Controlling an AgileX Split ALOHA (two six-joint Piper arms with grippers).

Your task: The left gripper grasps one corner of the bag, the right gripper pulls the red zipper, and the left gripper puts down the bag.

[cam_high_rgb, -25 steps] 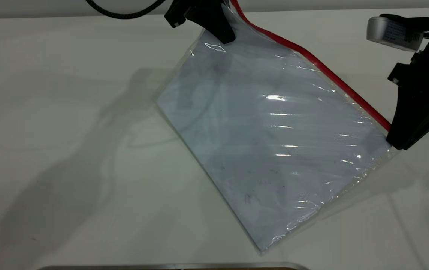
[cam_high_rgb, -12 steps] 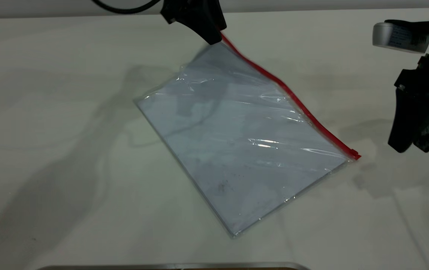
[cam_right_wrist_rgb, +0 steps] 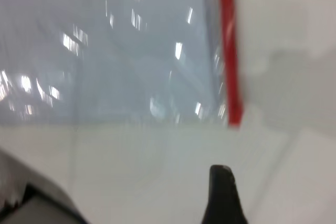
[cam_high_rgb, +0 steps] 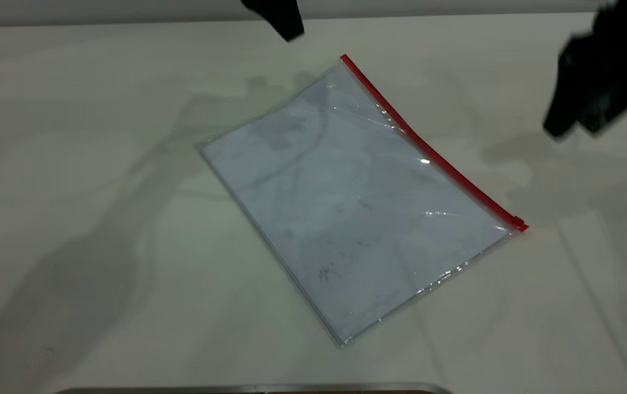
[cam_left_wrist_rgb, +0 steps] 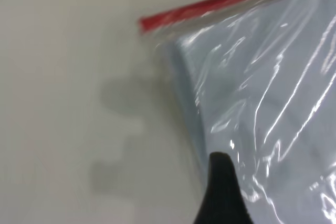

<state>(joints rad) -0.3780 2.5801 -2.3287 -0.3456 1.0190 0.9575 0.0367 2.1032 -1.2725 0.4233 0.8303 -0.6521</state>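
The bag [cam_high_rgb: 357, 202] lies flat on the table [cam_high_rgb: 99, 219], set diagonally, with nothing of mine touching it. The red zipper [cam_high_rgb: 433, 148] runs along its long edge on the 2 o'clock side, from the corner of the bag [cam_high_rgb: 344, 59] at about 12 o'clock down to the small slider tab [cam_high_rgb: 519, 224] at the 4 o'clock end. My left gripper [cam_high_rgb: 280, 13] hangs above the table near the 12 o'clock edge, just clear of that corner and holding nothing; only one finger [cam_left_wrist_rgb: 223, 187] shows in my left wrist view, so I cannot tell how far my fingers stand apart. My right gripper [cam_high_rgb: 592, 93] hangs well apart from the bag at about 2 o'clock, likewise holding nothing, and its spread cannot be judged either. Judgement: the bag appears to be set down and the task near its end; what remains is a clean withdrawal. To do that well I would lift both arms straight away from the plastic, avoiding any sideways brush that could drag the light, slippery pouch. Open table surrounds the bag toward 9 and 3 o'clock; a metal-edged object [cam_high_rgb: 253, 388] borders the table at 6 o'clock, short of the bag's near corner.
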